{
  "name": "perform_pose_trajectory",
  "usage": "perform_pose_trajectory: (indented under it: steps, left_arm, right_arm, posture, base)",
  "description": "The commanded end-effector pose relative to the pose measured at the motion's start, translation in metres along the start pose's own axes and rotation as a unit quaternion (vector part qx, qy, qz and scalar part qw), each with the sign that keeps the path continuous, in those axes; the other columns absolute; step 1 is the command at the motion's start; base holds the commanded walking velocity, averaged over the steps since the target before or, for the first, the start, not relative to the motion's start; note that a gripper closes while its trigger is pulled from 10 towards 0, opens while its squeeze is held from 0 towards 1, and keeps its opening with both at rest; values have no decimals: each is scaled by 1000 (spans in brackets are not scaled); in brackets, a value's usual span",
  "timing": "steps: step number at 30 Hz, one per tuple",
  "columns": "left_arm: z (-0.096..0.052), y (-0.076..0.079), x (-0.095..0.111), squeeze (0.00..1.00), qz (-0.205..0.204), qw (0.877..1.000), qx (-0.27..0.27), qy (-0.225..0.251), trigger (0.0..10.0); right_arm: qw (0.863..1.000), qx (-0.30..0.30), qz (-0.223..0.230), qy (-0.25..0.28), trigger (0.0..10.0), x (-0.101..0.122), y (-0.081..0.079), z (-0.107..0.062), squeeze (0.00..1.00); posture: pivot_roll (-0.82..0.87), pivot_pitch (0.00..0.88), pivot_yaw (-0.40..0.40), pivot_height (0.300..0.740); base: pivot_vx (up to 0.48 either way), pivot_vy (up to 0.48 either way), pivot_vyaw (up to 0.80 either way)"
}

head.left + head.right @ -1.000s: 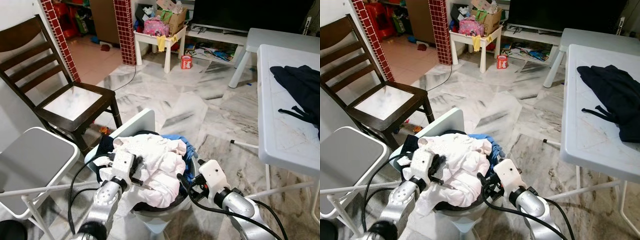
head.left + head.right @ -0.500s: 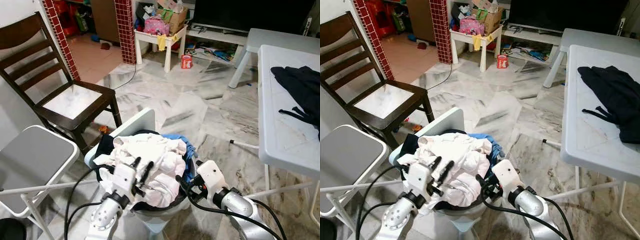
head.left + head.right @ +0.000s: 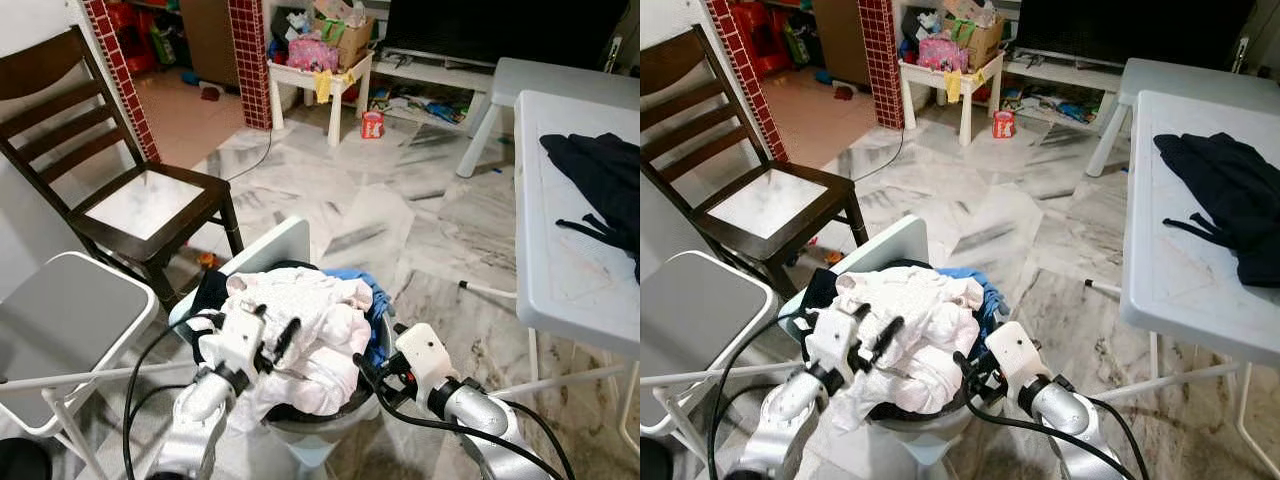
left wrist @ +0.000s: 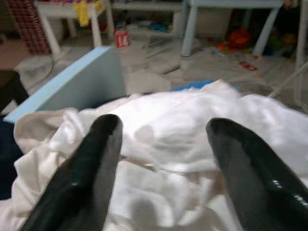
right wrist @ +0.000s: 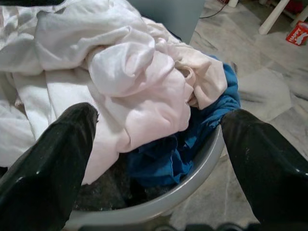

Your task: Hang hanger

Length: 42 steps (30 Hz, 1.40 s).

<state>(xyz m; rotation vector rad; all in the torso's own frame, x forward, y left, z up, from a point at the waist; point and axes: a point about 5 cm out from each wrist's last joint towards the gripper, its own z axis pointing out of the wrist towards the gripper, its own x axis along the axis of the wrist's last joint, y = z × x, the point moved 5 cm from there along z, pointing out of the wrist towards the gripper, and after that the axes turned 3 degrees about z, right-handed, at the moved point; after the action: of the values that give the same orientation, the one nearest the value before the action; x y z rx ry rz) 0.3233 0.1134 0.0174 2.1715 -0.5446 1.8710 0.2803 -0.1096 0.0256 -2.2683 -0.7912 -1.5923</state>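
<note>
Our left gripper (image 3: pixel 277 335) has swung back over the white clothes (image 3: pixel 300 310) in the basket (image 5: pixel 192 180), fingers spread, empty; right gripper (image 3: pixel 362 372) likewise released. We cannot make out any hanger.

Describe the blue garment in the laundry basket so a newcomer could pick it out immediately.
Start at the round grey laundry basket right in front of the robot, heaped with white clothes. The blue garment is bunched against the basket's rim nearest the right gripper, partly under the white pile. It is the only bright blue piece.
</note>
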Motion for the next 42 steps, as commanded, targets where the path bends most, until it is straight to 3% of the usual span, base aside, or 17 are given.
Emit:
perform_pose_trajectory:
  steps: [1, 2, 7, 11, 14, 17, 18, 22, 23, 29, 42]
  left_arm:
    - [2, -1, -5, 1000, -5, 1000, 3, -13, 10000]
    - [11, -1, 0, 1000, -14, 1000, 5, -14, 10000]
    - [26, 7, 12, 1000, -11, 1000, -11, -4, 10000]
    - [31, 15, 18, 1000, -13, 1000, -27, 7, 10000]
    - [31, 21, 13, 1000, -7, 999, -35, -5, 10000]
    - [27, 28, -6, 1000, 8, 998, -48, -47, 10000]
    - [23, 30, -15, 0, 17, 996, -55, -70, 10000]
    - [12, 29, -45, 0, 26, 988, -53, -142, 10000]
    - [2, 25, -63, 0, 23, 981, -45, -190, 0]
    - [-3, 22, -69, 0, 14, 978, -47, -202, 0]
    - [7, 19, -54, 0, 23, 984, -42, -170, 0]
  right_arm:
    - [1000, -2, -3, 2, 10000, 2, 2, -1, 0]
    - [1000, -3, -3, 2, 10000, 1, 2, -2, 0]
    - [1000, -6, -2, 0, 10000, -1, 1, -5, 0]
    - [1000, -10, -2, -2, 10000, -3, 1, -7, 0]
    - [1000, -13, -1, -4, 10000, -4, 1, -9, 0]
    - [1000, -13, -1, -5, 10000, -4, 0, -9, 0]
    - [1000, -12, -1, -5, 10000, -5, 0, -9, 0]
    - [1000, -9, -2, -8, 10000, -5, -1, -8, 0]
    - [1000, -7, -4, -9, 10000, -5, -1, -7, 0]
    - [1000, -3, -7, -11, 10000, -5, -1, -4, 0]
    - [1000, -1, -5, -13, 10000, -7, -6, -1, 0]
  posture:
    - [-187, 22, -6, 740]
    - [-191, 26, -4, 740]
    - [-207, 29, 7, 740]
    - [-215, 31, 15, 740]
    - [-218, 33, 20, 740]
    - [-216, 34, 20, 740]
    - [-215, 34, 19, 740]
    - [-205, 34, 13, 740]
    - [-204, 34, 11, 740]
    - [-195, 30, 8, 740]
    - [-184, 32, 16, 740]
  base:
    - [0, 0, 0]
    - [0, 0, 0]
    - [0, 0, 0]
    - [0, 0, 0]
    - [0, 0, 0]
    - [0, 0, 0]
    - [0, 0, 0]
    - [0, 0, 0]
    - [0, 0, 0]
    - [0, 0, 0]
    - [0, 0, 0]
